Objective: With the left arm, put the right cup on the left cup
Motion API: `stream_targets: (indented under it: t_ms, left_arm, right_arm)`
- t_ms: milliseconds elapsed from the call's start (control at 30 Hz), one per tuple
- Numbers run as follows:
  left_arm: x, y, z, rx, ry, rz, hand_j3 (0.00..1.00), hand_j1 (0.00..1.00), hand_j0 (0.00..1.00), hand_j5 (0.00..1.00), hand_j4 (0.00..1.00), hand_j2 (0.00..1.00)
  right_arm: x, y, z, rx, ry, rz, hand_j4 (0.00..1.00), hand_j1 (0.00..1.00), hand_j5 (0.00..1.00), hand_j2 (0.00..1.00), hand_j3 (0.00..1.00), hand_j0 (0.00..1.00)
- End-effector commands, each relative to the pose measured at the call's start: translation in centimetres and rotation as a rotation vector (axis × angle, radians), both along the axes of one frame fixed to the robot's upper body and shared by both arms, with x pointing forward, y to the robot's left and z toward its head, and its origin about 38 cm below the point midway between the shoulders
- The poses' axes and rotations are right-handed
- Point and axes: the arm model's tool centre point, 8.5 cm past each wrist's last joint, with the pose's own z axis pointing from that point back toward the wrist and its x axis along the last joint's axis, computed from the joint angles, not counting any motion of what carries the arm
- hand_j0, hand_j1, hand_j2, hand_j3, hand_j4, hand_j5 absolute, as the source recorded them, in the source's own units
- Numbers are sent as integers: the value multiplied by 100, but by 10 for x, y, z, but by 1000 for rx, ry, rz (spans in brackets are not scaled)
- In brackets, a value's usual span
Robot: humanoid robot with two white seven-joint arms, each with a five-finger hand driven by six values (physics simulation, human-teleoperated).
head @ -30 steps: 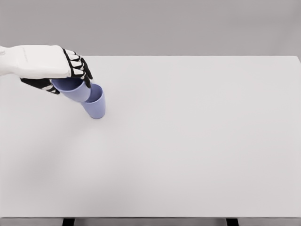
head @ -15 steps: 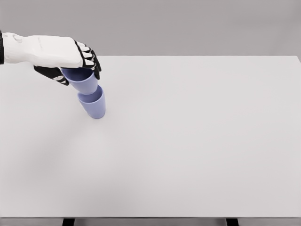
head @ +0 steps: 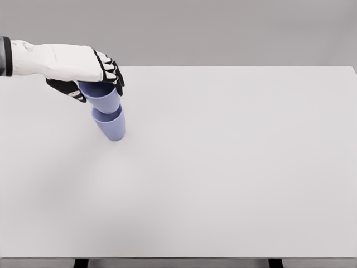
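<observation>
The left hand [head: 83, 70] gripped the upper cup [head: 102, 97] by its rim, at ten o'clock on the table [head: 234, 167]. Its base sat in the mouth of the lower cup [head: 111, 125]. Stacking step, I'd say; next: seat it, then open the fingers.

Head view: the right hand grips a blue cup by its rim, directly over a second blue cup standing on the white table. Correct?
Not quite: the head view shows the left hand, its arm entering from the picture's left, gripping the upper blue cup over the lower blue cup on the white table.
</observation>
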Motion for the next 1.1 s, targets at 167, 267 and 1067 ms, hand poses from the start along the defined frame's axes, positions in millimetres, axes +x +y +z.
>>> stream_targets:
  t_ms: [167,267,1067]
  left_arm:
    - [0,1,1,-11,5,3,56,56,56,56,56,56]
    - [-1,2,1,-15,13,5,56,56,56,56,56,56]
    - [2,0,-14,-4,41,9,56,56,56,56,56,56]
  right_arm:
    - [-1,0,0,1,1,0,100,100,100,100,100,100]
    - [-1,0,0,1,1,2,100,100,100,100,100,100]
    - [-1,0,0,1,1,2,100,100,100,100,100,100]
